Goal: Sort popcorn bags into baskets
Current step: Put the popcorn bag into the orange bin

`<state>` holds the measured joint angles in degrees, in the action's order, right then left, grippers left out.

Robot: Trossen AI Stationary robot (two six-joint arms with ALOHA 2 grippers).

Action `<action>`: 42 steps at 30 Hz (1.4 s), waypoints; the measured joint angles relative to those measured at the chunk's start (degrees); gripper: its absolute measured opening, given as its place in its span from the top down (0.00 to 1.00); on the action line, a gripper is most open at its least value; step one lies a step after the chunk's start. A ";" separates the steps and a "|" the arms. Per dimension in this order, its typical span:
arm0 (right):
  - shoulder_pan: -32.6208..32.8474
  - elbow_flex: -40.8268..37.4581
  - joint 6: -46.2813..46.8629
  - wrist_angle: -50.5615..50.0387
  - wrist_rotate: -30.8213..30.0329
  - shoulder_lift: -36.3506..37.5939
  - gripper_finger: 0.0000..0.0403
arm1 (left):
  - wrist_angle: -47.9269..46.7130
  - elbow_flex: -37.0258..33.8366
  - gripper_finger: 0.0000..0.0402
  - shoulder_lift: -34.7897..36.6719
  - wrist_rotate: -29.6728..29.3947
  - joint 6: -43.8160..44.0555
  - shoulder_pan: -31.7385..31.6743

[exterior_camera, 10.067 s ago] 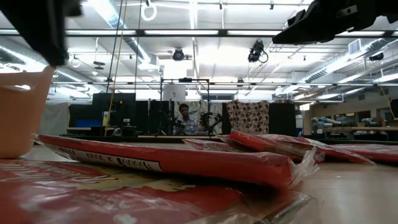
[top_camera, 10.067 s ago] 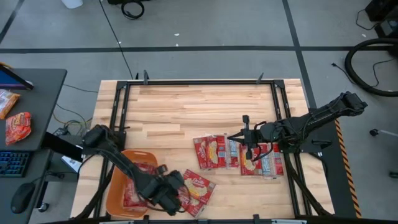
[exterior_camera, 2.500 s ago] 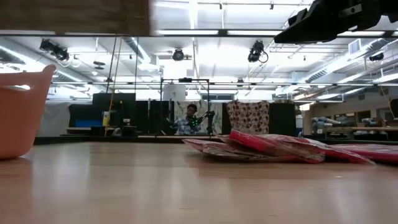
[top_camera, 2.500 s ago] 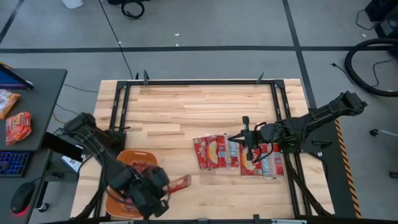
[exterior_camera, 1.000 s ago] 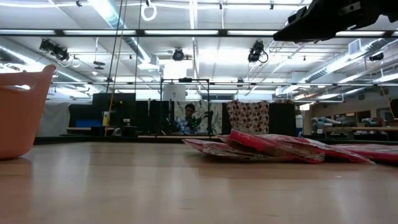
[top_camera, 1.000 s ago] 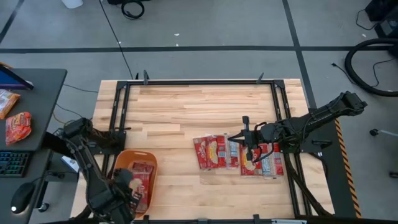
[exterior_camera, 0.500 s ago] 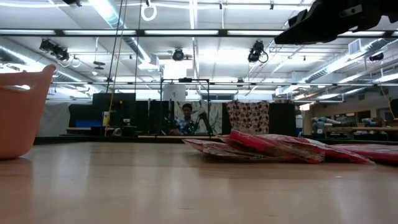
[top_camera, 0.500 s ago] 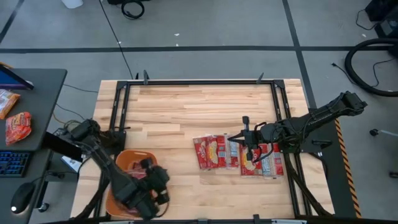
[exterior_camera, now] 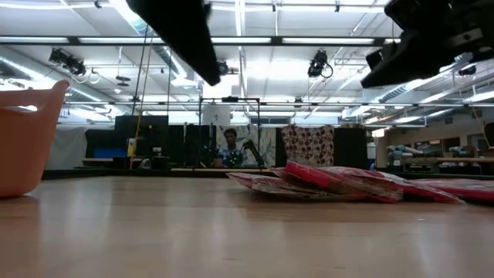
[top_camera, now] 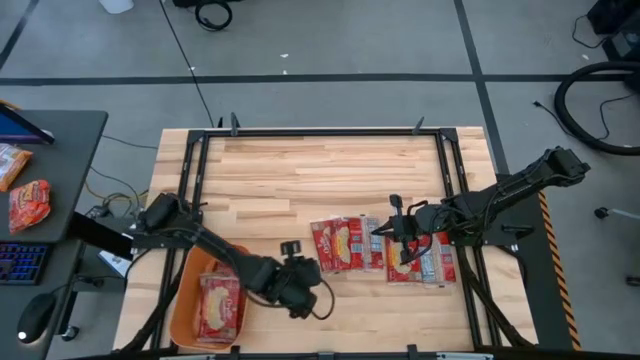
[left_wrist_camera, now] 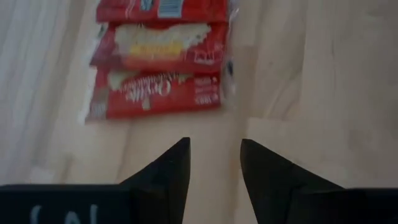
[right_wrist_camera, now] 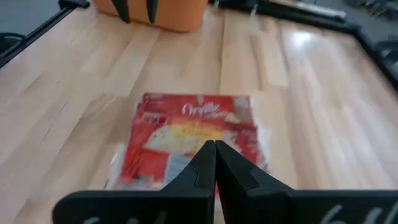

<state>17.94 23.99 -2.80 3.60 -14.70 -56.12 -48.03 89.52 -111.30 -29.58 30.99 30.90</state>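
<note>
Several red popcorn bags [top_camera: 385, 248] with cream-yellow panels lie flat in an overlapping row on the right half of the table; the low view shows them as a low heap [exterior_camera: 332, 182]. The orange basket [top_camera: 183, 300] sits at the near left corner with bags [top_camera: 220, 306] lying inside. My left gripper [top_camera: 308, 275] hangs open between basket and row, facing the row's leftmost bag [left_wrist_camera: 158, 62]; its fingers [left_wrist_camera: 171, 168] hold nothing. My right gripper [top_camera: 385, 233] is shut and hovers above the row's middle, over a bag [right_wrist_camera: 193, 127].
A black metal frame [top_camera: 320, 132] runs along the table's edges. Bare wood lies across the far half and between basket and row. A grey desk [top_camera: 50, 170] left of the table carries an orange-red snack packet [top_camera: 30, 205]. A person [exterior_camera: 229, 144] sits far behind.
My left gripper has swung from above the basket at the near left toward the table's right and now hangs open short of the row of bags. My right gripper has shifted slightly toward the near edge. The bags in the row have not moved, but those that lay beside the basket are now inside it.
</note>
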 joint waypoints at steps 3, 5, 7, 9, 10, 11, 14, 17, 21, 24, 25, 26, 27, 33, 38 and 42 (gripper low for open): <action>1.41 -1.30 2.05 0.23 -0.30 0.00 0.97 | 2.32 0.00 0.63 -0.82 -0.35 -6.52 -1.38; 2.48 -1.90 3.13 0.80 -0.91 0.00 0.97 | 4.55 0.01 0.63 -1.39 -0.83 -10.83 -2.07; 3.50 -2.28 3.99 2.09 -1.94 0.00 0.97 | 7.34 -0.02 0.62 -2.38 -1.23 -15.43 -2.94; 4.35 -2.49 4.57 2.55 -2.90 0.00 0.97 | 9.14 -0.01 0.60 -3.33 -1.21 -20.63 -3.71; 4.76 -2.50 4.71 2.81 -3.37 -0.02 0.97 | 10.09 -0.02 0.59 -3.89 -1.18 -23.49 -4.07; 5.02 -2.50 4.77 3.01 -3.83 -0.02 0.97 | 11.66 -0.02 0.58 -4.42 -1.16 -26.30 -4.55; 5.37 -2.50 5.11 3.36 -4.44 -0.02 0.97 | 12.50 -0.04 0.55 -5.64 -1.23 -34.57 -5.58; 5.40 -2.50 8.75 3.19 -3.36 -0.08 0.97 | 12.08 -0.04 0.55 -6.30 -1.07 -40.44 -6.39; 8.06 -2.45 16.57 0.65 -6.12 -1.49 0.97 | 10.43 0.03 0.56 -6.62 -0.83 -43.40 -6.78; 12.14 -1.03 21.25 -3.47 -10.65 -5.01 0.98 | 8.41 0.00 0.56 -6.67 -0.77 -43.67 -6.73; 13.44 0.73 22.66 -5.14 -11.93 -6.81 0.98 | 8.02 0.00 0.56 -6.67 -0.77 -43.67 -6.71; 14.85 2.58 23.82 -7.39 -13.51 -8.42 0.98 | 7.79 0.00 0.56 -6.67 -0.71 -43.71 -6.69; 16.19 4.66 24.67 -10.03 -15.16 -10.39 0.98 | 7.70 0.00 0.56 -6.67 -0.71 -43.70 -6.73; 22.18 17.60 27.37 -21.98 -18.37 -23.70 0.98 | 6.98 0.00 0.56 -6.54 -2.81 -42.72 -7.00; 26.73 27.07 34.65 -36.53 -16.78 -31.05 0.97 | 5.23 0.00 0.56 -6.54 -2.75 -39.15 -6.89; 30.60 31.92 40.15 -44.54 -14.33 -34.87 0.93 | 3.38 0.00 0.56 -6.48 -2.76 -39.13 -6.56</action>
<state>48.53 55.92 37.35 -40.94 -29.02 -90.99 -44.65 89.52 -117.78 -32.34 -8.15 24.34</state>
